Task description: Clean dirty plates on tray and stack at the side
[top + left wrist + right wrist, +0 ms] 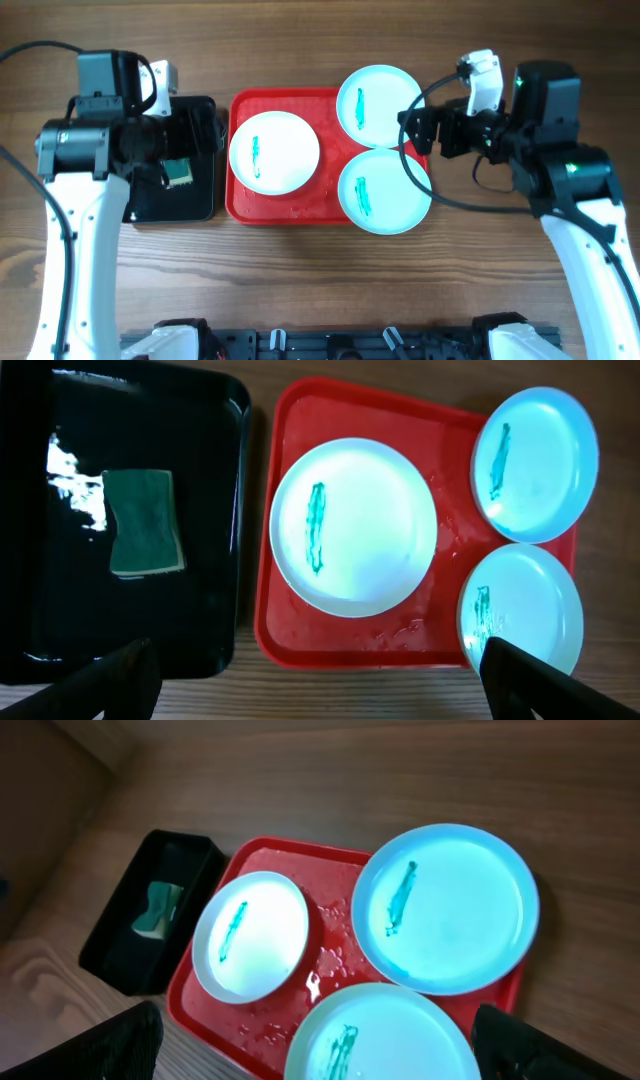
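A red tray (240, 205) holds a white plate (274, 152) on its left, a pale aqua plate (379, 105) at its far right corner and another aqua plate (385, 190) at its near right corner. Each plate bears a teal-green smear. The same tray (330, 645) and plates show in the left wrist view, and the tray (205, 1015) again in the right wrist view. My left gripper (200, 130) is open and empty above the black tray. My right gripper (420, 130) is open and empty, high over the tray's right edge.
A smaller black tray (150, 205) stands left of the red tray and holds a green sponge (180, 172), which also shows in the left wrist view (145, 523). Bare wooden table (300, 270) lies in front of and behind the trays.
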You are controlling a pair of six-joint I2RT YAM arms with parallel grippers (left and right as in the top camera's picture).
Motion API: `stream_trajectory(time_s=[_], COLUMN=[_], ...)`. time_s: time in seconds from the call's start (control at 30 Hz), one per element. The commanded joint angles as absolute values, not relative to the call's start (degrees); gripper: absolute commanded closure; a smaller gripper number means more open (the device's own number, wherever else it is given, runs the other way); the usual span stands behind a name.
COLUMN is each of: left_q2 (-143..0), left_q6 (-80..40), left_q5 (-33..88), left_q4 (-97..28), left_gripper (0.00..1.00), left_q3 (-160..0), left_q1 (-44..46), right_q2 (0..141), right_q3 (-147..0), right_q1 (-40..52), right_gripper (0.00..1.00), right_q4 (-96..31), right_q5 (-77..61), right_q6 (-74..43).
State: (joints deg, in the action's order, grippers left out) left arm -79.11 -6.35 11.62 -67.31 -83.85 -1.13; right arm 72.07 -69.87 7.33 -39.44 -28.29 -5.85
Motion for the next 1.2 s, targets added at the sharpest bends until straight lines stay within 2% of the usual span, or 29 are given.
stream_trajectory(time_s=[0.0, 0.17, 0.2, 0.3, 0.5, 0.57, 0.63, 0.77, 0.93, 1.17], left_q2=[-80.8, -80.8, -80.8, -80.8, -81.0, -82.5, -84.1, -88.1, -92.1, -95.8], left_q6=[-6.5, -7.6, -10.8, -17.4, -21.3, -27.0, -27.3, -25.3, -20.1, -19.7], left_q5=[11.1, 9.8, 6.9, 1.0, 0.0, -5.9, -5.9, -6.3, -6.3, -6.6], left_q4=[-66.9, -66.5, -66.5, -66.8, -67.0, -68.1, -68.1, -67.3, -66.3, -64.6], left_gripper=[0.00, 0.02, 0.04, 0.05, 0.05, 0.06, 0.00, 0.00, 0.00, 0.00], left_q3=[-85.0, -85.0, -85.0, -85.0, -84.9, -84.8, -84.8, -84.8, -84.8, -84.8], left_q1=[-0.8, -0.9, -1.0, -1.1, -1.1, -1.8, -3.5, -8.2, -11.4, -11.5], right_q2=[75.5, 81.8, 83.8, 87.8, 92.8, 96.1, 98.7, 105.0, 110.9, 117.7], right_q3=[-71.2, -71.2, -71.3, -71.3, -71.3, -71.3, -71.3, -71.3, -71.3, -71.3], right_q1=[7.4, 11.4, 12.9, 16.7, 25.6, 28.4, 29.4, 30.4, 30.5, 31.6], right_gripper=[0.03, 0.10, 0.12, 0.19, 0.26, 0.32, 0.37, 0.50, 0.54, 0.60], right_q4=[-36.6, -32.3, -30.6, -26.5, -23.4, -22.6, -21.6, -19.1, -14.7, -9.0], right_q5=[-31.4, -25.1, -24.2, -23.8, -15.6, -12.1, -11.4, -9.9, -10.5, -13.0], right_q6=[-7.7, -13.5, -15.4, -17.5, -21.5, -22.7, -22.6, -22.5, -20.8, -19.0])
